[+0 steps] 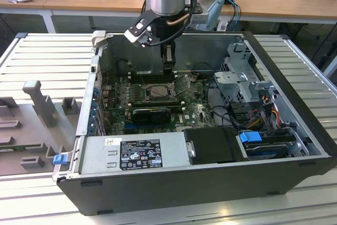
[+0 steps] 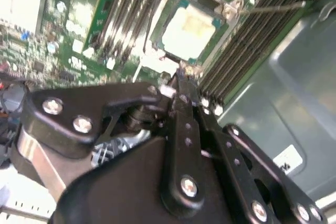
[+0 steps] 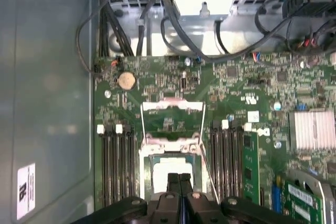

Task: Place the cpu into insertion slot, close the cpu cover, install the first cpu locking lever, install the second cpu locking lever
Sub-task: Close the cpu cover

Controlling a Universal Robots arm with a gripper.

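Exterior view: the claw (image 1: 168,61) hangs inside one open computer case (image 1: 184,188) on the bench (image 1: 42,56), above the motherboard (image 1: 197,111). One memory module stands beside the socket.

Second wrist view: the claw (image 2: 181,77) is clenched, gripping nothing. One cpu (image 2: 191,27) sits in the socket between two memory-slot banks (image 2: 131,9).

First wrist view: one cpu cover (image 3: 173,103) stands swung open near one coin cell (image 3: 126,81).
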